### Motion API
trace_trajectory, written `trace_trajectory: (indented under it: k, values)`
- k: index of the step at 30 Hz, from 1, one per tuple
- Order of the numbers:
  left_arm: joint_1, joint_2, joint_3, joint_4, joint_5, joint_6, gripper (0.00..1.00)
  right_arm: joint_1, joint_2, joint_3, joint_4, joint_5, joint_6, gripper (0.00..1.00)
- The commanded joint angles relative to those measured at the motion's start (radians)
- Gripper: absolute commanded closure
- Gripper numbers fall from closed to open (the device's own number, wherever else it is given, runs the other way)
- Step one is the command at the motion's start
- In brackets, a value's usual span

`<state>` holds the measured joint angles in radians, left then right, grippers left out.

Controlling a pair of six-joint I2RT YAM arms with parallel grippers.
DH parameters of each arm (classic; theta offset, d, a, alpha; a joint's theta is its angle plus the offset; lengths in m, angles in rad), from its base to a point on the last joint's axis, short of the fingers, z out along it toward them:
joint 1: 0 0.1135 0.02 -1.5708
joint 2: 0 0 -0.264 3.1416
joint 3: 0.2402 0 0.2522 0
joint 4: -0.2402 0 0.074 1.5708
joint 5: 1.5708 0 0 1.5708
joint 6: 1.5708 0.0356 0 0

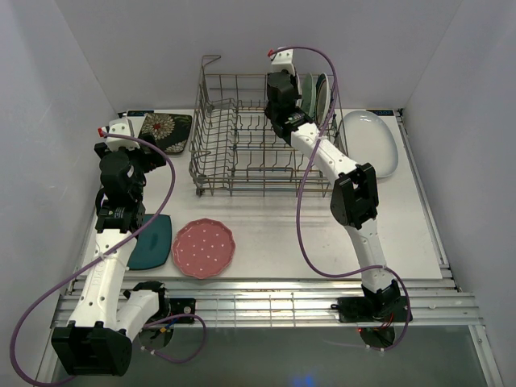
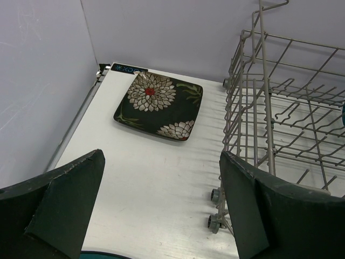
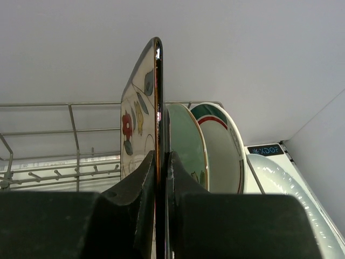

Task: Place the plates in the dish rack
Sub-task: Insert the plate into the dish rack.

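Right jaws: clamped together on the rim of a cream square plate with a painted floral pattern and a dark edge (image 3: pixel 141 121). The plate is upright, edge-on to the wrist cam, at the far right end of the grey wire dish rack (image 1: pixel 242 141). Can't tell if its lower edge is seated between the tines.

Already standing in the rack, just right of the held plate:
- mint green round plate (image 3: pixel 186 143)
- white round plate with a green and red rim (image 3: pixel 221 145), behind the mint one

Both are upright and leaning slightly.

Left jaws: wide apart, holding nothing. They hang over the left side of the white surface (image 1: pixel 274 230), between the rack's left wall and the left edge, pointing at the far left corner.

Still on the surface:
- black square plate with cream flowers (image 2: pixel 159 105): flat in the far left corner, apart from the rack
- large white oval plate (image 1: pixel 369 143): far right, just beside the rack's right wall
- pink dotted scalloped plate (image 1: pixel 205 247): near edge, left of centre
- dark teal plate (image 1: pixel 153 242): just left of the pink one, partly under the left arm; can't tell if they touch

The rack sits mid-surface toward the far edge.
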<state>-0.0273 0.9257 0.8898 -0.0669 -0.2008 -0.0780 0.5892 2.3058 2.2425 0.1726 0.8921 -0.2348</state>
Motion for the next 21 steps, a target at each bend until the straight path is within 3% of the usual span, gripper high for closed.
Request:
trace_trajectory:
  k: [1,21]
  values:
    - [0.004,-0.022,-0.005,0.013,0.009,0.003,0.02,-0.005,-0.103,0.062,0.147,0.015,0.049,0.92]
    - [0.004,-0.025,-0.003,0.010,0.006,0.004,0.02,-0.020,-0.057,0.043,0.073,0.033,0.120,0.92]
